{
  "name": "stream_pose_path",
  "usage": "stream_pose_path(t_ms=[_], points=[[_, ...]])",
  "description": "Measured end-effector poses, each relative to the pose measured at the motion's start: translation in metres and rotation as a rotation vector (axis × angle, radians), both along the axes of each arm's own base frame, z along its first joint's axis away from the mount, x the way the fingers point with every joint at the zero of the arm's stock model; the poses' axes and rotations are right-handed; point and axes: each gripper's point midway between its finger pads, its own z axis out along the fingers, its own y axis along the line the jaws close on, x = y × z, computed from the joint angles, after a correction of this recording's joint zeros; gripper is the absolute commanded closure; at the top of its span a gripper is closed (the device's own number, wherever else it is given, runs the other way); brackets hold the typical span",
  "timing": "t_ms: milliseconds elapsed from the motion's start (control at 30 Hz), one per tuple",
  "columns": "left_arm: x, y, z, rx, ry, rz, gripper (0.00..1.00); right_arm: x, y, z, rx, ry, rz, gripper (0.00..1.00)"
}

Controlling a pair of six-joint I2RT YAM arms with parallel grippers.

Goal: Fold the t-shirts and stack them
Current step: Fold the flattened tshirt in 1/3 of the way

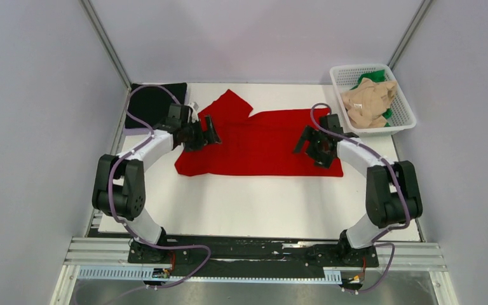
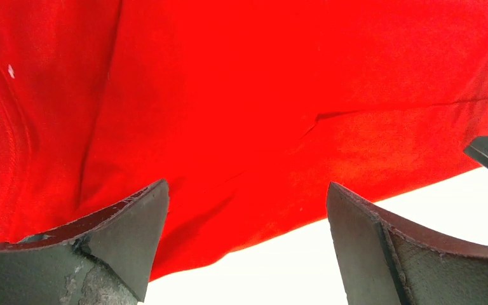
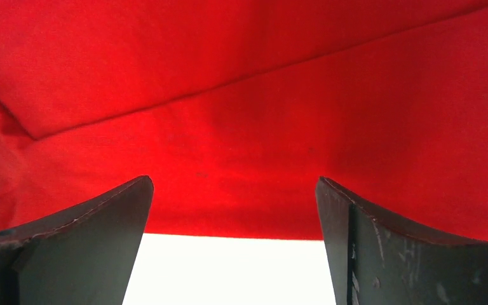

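Note:
The bright red t-shirt [image 1: 260, 143] lies spread on the white table, one sleeve pointing to the back left. It fills the left wrist view [image 2: 279, 95] and the right wrist view [image 3: 260, 95]. My left gripper [image 1: 204, 133] is open and empty over the shirt's left end. My right gripper [image 1: 309, 143] is open and empty over the shirt's right end. The black t-shirt [image 1: 155, 101] lies folded at the back left corner. The beige t-shirt [image 1: 368, 101] lies crumpled on the green t-shirt [image 1: 373, 77] in the basket.
A white lattice basket [image 1: 406, 117] stands at the back right, on the table's corner. Grey walls close in on both sides and behind. The white table [image 1: 260, 203] shows bare in front of the red shirt.

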Motion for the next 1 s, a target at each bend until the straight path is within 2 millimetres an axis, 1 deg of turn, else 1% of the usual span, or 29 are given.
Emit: stream_pose_path(t_ms=[67,133,233,333,400,467,567,667,767,867,1000], points=[[-0.012,0.0,-0.018,0.001,0.039,0.002,0.0,-0.004,0.007,-0.017,-0.012,0.043,0.029,0.0],[-0.023,0.003,-0.037,0.015,0.092,0.01,0.0,-0.007,0.008,-0.033,-0.028,0.086,0.038,0.0],[-0.034,0.008,-0.061,0.037,0.153,0.024,0.0,-0.004,0.006,-0.035,-0.037,0.074,0.03,0.0],[-0.033,0.008,-0.063,0.028,0.149,0.037,0.0,-0.006,0.004,-0.035,-0.035,0.053,0.016,0.0],[-0.034,0.008,-0.063,0.02,0.144,0.043,0.0,-0.01,0.002,-0.035,-0.031,0.035,0.009,0.0],[-0.036,0.009,-0.063,0.016,0.139,0.048,0.0,-0.019,-0.001,-0.036,-0.03,0.029,0.0,0.0],[-0.051,0.01,-0.064,0.009,0.149,0.06,0.0,-0.035,-0.004,-0.036,-0.029,0.035,-0.009,0.0],[-0.08,0.013,-0.066,0.023,0.186,0.073,0.0,-0.054,-0.006,-0.037,-0.023,0.056,-0.014,0.0],[-0.118,0.018,-0.068,0.045,0.244,0.085,0.0,-0.073,-0.007,-0.038,-0.011,0.092,-0.021,0.0],[-0.151,0.02,-0.069,0.053,0.301,0.09,0.0,-0.093,-0.008,-0.038,0.004,0.139,-0.04,0.0],[-0.177,0.024,-0.07,0.075,0.366,0.101,0.0,-0.119,-0.011,-0.039,0.012,0.213,-0.073,0.0]])
